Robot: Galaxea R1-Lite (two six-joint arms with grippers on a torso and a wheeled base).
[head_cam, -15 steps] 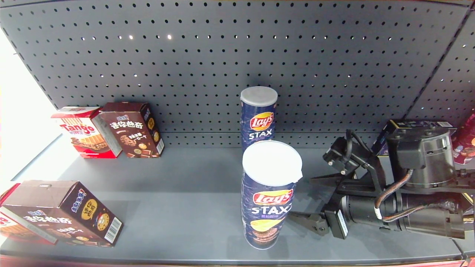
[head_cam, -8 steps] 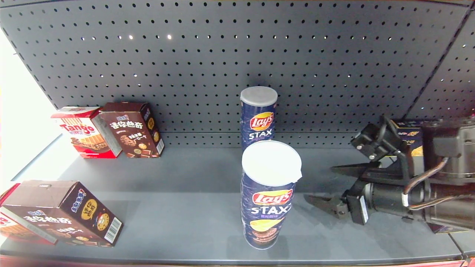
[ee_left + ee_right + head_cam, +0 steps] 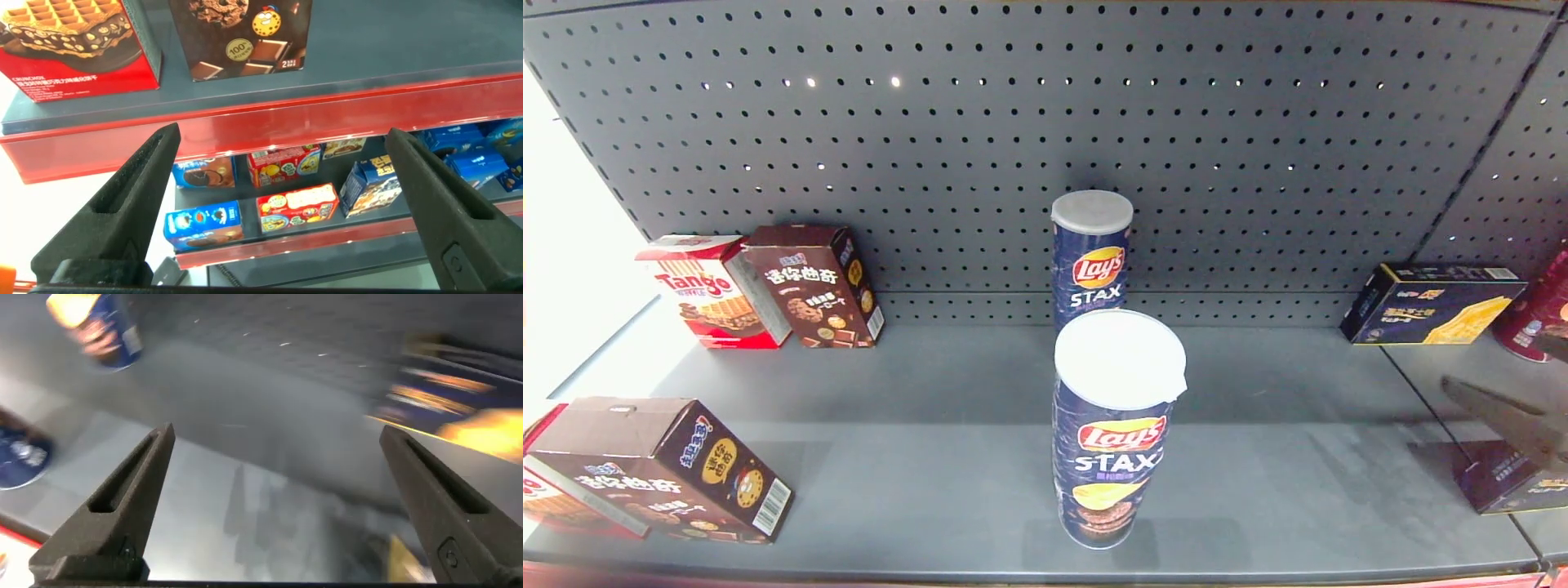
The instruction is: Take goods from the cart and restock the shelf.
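- The left gripper (image 3: pixel 282 135) hangs just outside and below the shelf's red front lip, jaws spread wide and holding nothing. Stocked lower shelves lie beyond it.
- The front chips can (image 3: pixel 1115 433) stands upright near the front edge of the shelf (image 3: pixel 931 457), free of any contact. It has not shifted over the last second.
- The right gripper (image 3: pixel 276 433), which was just beside that can a second ago, has pulled away to the right. Only its finger tips remain at the head view's right edge, jaws spread and empty.
- The rear chips can (image 3: pixel 1092 253) stands directly behind the front one, against the pegboard, unmoved.
- This placement looks finished: the can is released and stable, so the next item probably has to come from the cart.
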